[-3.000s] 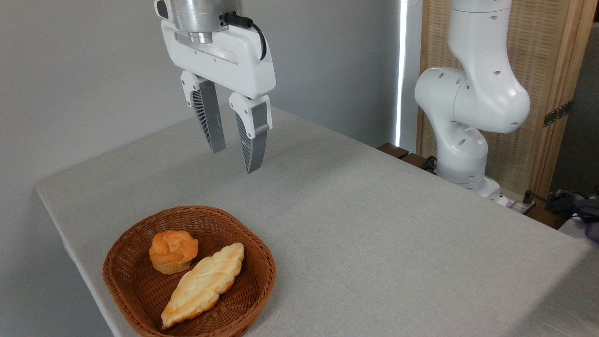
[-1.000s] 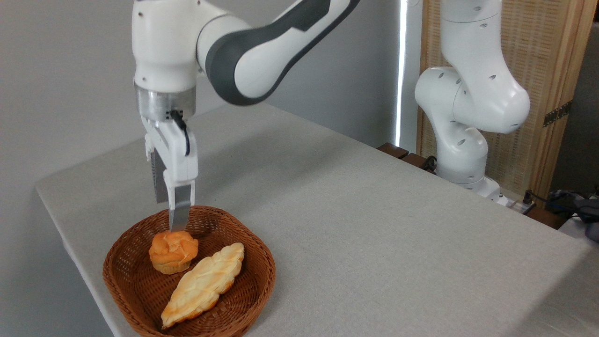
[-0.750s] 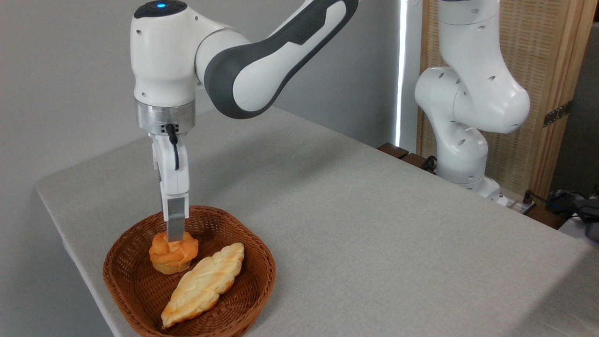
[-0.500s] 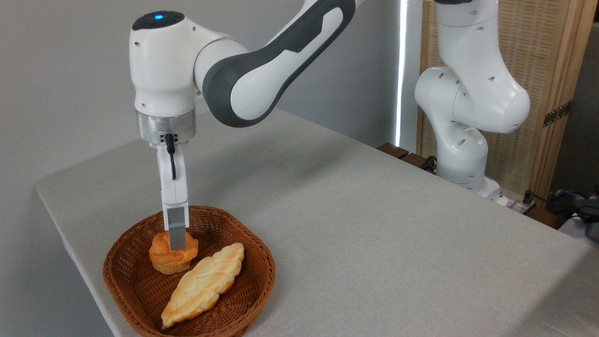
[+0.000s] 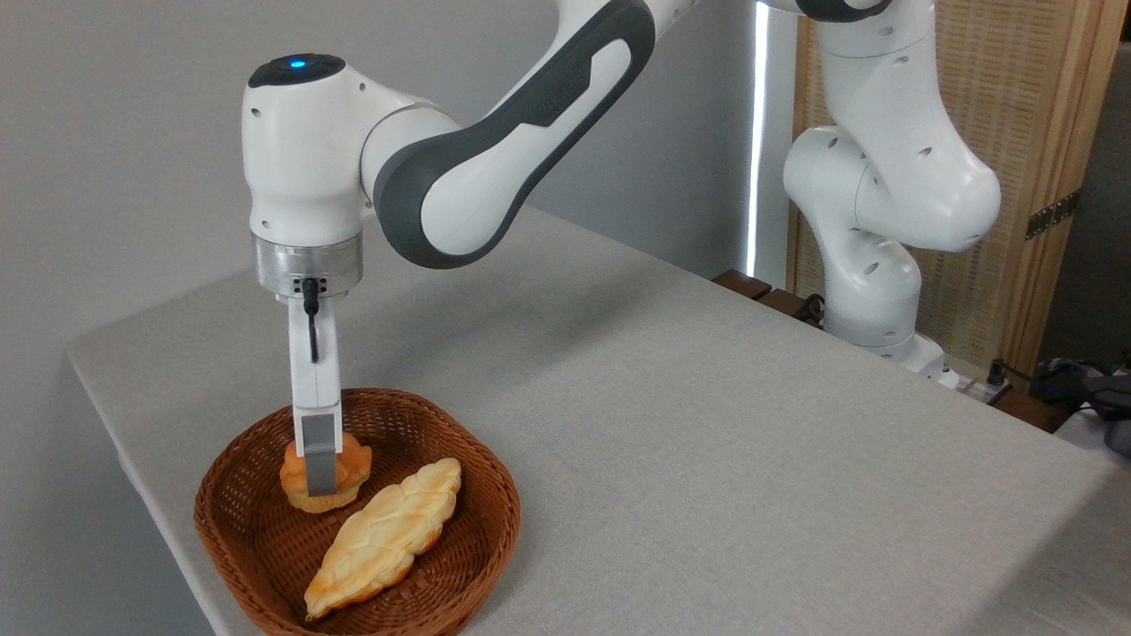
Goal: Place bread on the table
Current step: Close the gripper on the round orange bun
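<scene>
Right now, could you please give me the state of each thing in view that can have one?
bread: upright in the basket, not lifted, gripper fingers down around it.
braided loaf: lying flat in the basket, untouched.
basket: upright on the table, holding both pieces.
gripper: lowered over the bread, seen edge-on; open or shut cannot be told.
table: no bread on it yet.
</scene>
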